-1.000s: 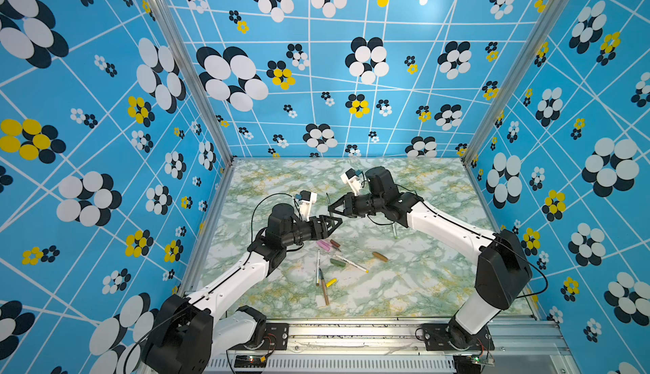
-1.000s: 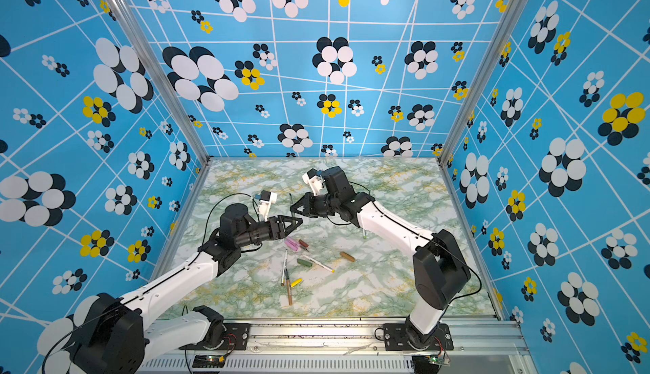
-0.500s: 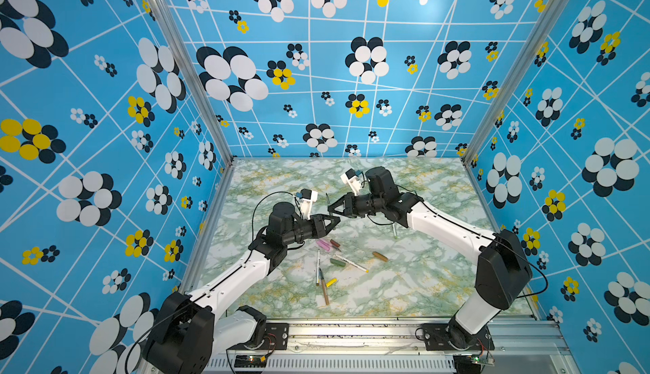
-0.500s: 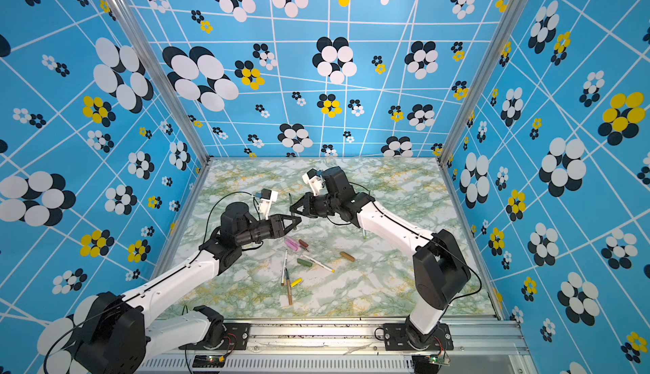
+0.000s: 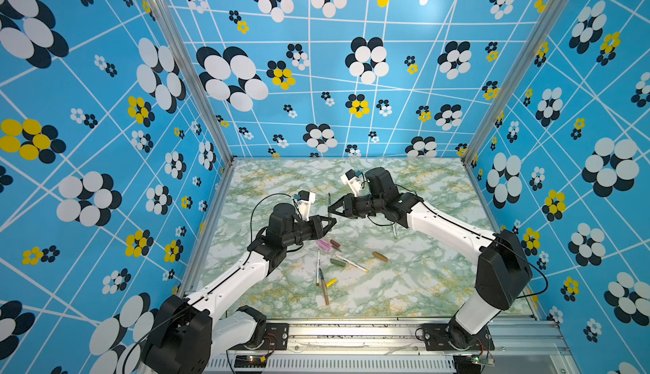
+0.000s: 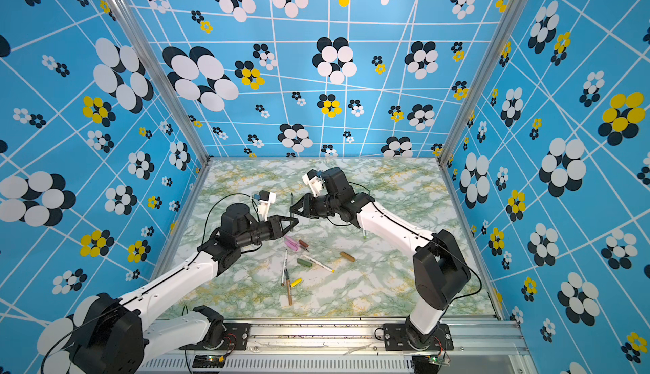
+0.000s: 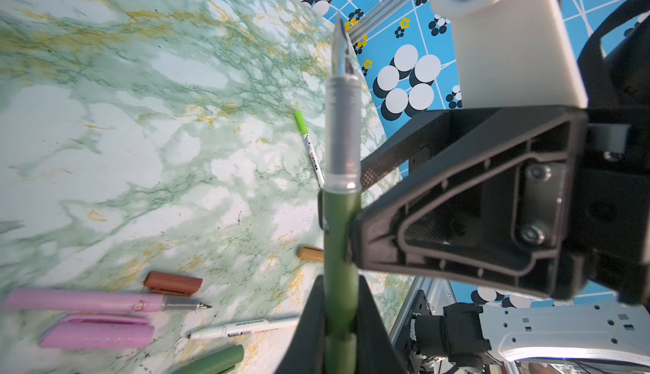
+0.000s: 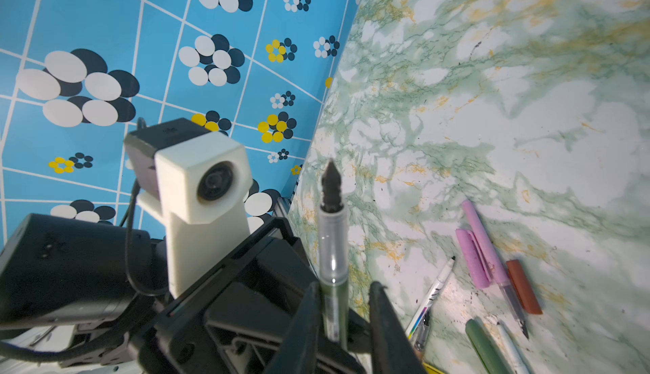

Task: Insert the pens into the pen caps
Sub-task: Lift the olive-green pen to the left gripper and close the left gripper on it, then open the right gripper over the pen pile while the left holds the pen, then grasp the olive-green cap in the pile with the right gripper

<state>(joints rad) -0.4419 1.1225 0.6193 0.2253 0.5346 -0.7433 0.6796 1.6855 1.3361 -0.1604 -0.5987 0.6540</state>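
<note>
Gripping the dark green pen [image 5: 329, 202] upright, nib up, the left claw [image 5: 332, 221] is clamped on its barrel above the surface [image 5: 422, 284]. The right claw [image 5: 330, 210] has its jaws apart around that same pen. A dark green cap [image 5: 337, 262] lies on the surface below.

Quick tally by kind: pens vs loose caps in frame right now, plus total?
Uncapped pens: 5 – dark green pen, pink pen, brown pen, white pen, yellow-ended white pen.
Capped pens: 1 – light-green-capped pen.
Loose caps: 5 – pink cap, brown cap, tan cap, dark green cap, yellow cap.
Total: 11.
</note>
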